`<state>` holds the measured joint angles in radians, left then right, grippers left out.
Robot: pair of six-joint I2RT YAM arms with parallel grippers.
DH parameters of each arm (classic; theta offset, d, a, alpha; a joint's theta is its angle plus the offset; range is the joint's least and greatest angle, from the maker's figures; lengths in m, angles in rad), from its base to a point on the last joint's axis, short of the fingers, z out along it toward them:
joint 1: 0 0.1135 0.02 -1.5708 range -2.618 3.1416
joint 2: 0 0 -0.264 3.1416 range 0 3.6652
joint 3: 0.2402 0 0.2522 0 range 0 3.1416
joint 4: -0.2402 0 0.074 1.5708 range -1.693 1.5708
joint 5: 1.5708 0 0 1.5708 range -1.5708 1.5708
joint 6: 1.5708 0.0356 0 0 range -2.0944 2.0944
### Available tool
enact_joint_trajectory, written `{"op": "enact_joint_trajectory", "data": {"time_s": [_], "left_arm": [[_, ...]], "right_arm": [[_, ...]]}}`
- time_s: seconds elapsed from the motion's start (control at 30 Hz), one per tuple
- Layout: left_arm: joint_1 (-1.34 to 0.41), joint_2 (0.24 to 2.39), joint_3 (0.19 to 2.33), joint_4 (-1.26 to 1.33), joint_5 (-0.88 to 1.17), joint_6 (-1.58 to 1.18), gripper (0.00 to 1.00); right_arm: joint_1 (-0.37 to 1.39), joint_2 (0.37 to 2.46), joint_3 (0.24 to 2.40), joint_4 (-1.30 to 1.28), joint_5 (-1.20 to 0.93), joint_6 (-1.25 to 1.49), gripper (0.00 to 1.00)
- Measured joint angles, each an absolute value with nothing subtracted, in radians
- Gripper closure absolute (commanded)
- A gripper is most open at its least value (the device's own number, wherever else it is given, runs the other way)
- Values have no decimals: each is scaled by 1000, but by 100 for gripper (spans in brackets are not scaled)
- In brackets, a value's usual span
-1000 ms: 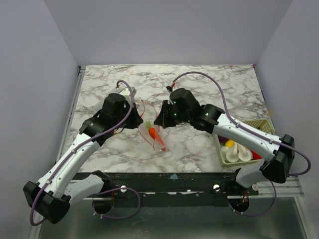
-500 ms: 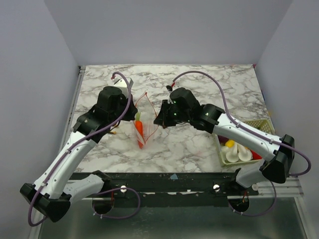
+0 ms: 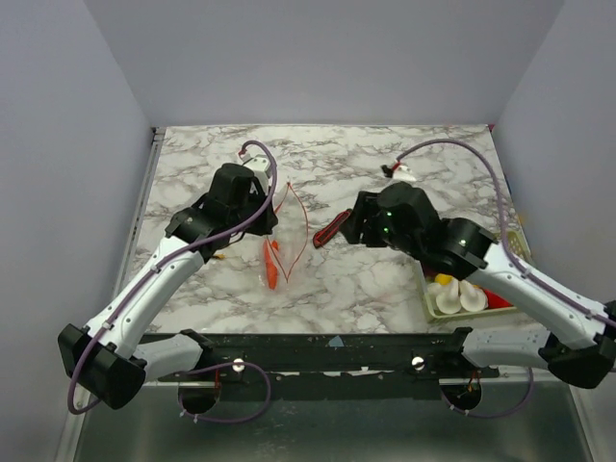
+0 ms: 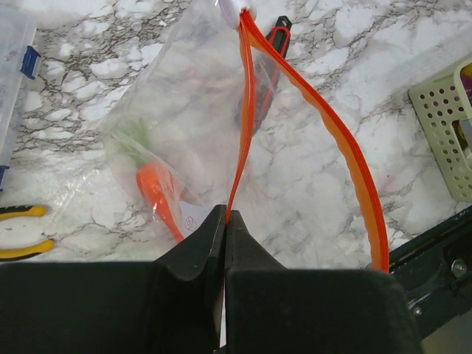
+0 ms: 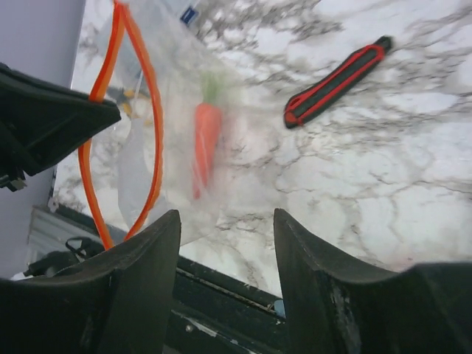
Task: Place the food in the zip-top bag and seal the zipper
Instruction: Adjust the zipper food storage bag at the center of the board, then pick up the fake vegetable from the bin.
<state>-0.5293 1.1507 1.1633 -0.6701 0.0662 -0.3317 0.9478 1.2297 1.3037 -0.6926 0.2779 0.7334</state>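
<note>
The grey-veined marble tabletop (image 3: 385, 164) carries a slim red-and-black stick (image 3: 331, 228) near its middle and a pale green perforated basket (image 4: 442, 125) at its near right. Yellow-handled pliers (image 4: 21, 249) and a clear box (image 4: 9, 74) with a blue clasp lie toward the left.

Bright, even light; right wrist view motion-blurred.

The left wrist view's edges cut off the green basket (image 4: 442, 125) on the right and the yellow pliers (image 4: 22, 248) and clear box on the left. In the right wrist view the carrot (image 5: 206, 140) shows only as a blur through the clear bag (image 5: 177, 81).
</note>
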Motion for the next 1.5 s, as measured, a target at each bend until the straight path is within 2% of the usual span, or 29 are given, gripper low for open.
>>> {"op": "enact_joint_trajectory", "data": {"time_s": [0.1, 0.33, 0.63, 1.23, 1.5], "left_arm": [[-529, 1147, 1140, -643, 89, -326, 100], [-529, 1129, 1098, -622, 118, -321, 100], [-529, 1099, 1071, -604, 140, -320, 100], [-529, 1082, 1053, -591, 176, -319, 100], [-529, 1077, 1050, -583, 211, -322, 100]], "right_arm": [[938, 1105, 1266, -733, 408, 769, 32], [791, 984, 1137, -857, 620, 891, 29], [397, 1026, 991, -886, 583, 914, 30], [0, 1019, 941, -891, 548, 914, 28], [-287, 1011, 941, -850, 620, 903, 24]]}}
